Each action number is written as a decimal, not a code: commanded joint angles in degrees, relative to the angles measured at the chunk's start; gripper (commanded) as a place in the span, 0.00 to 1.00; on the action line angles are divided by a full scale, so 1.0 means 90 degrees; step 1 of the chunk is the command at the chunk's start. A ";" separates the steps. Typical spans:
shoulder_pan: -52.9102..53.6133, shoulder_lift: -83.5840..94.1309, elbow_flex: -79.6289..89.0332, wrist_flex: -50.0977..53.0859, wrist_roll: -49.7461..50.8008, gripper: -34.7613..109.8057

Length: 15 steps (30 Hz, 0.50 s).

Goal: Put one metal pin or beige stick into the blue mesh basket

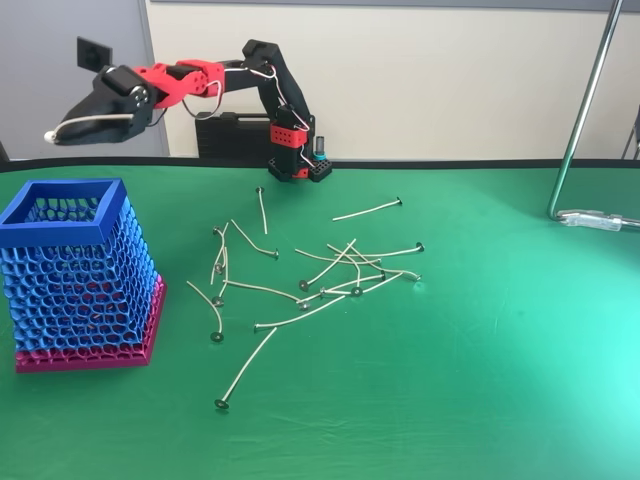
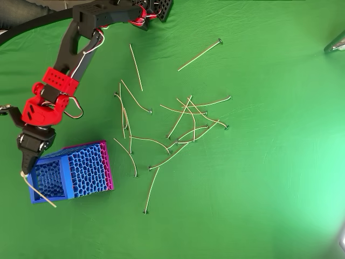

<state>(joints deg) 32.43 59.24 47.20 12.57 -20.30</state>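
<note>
Your black and red arm (image 1: 250, 80) reaches from its base at the far edge of the green table (image 1: 480, 380) out to the left, and its gripper (image 1: 70, 128) hangs in the air above the blue mesh basket (image 1: 70, 215). The jaws are closed on one beige stick (image 1: 95, 121), which lies roughly level between them in the fixed view. In the overhead view the gripper (image 2: 25, 170) sits over the basket's (image 2: 86, 167) left rim, and the held stick (image 2: 39, 191) slants from the fingertips across the basket's open top toward its near edge. The basket stands upright at the left of the table on its magenta-pink base (image 1: 140, 350). The stick is not yet inside it. To the right of the basket, around the middle of the table, lie many more loose sticks (image 1: 330, 280), thin and slightly bent, several crossing one another, each with a small dark head. A metal stand (image 1: 585, 110) rises at the far right. A black case (image 1: 232, 135) sits behind the arm's base. No writing or brand mark can be read on anything.
</note>
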 commanded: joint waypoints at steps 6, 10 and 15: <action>0.0234 -0.0264 -0.0596 -0.0205 -0.0137 0.24; 0.0264 -0.0361 -0.0645 -0.0244 -0.0166 0.24; 0.0283 -0.0547 -0.0928 -0.0244 -0.0205 0.24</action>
<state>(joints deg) 34.45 54.05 42.63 11.60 -21.80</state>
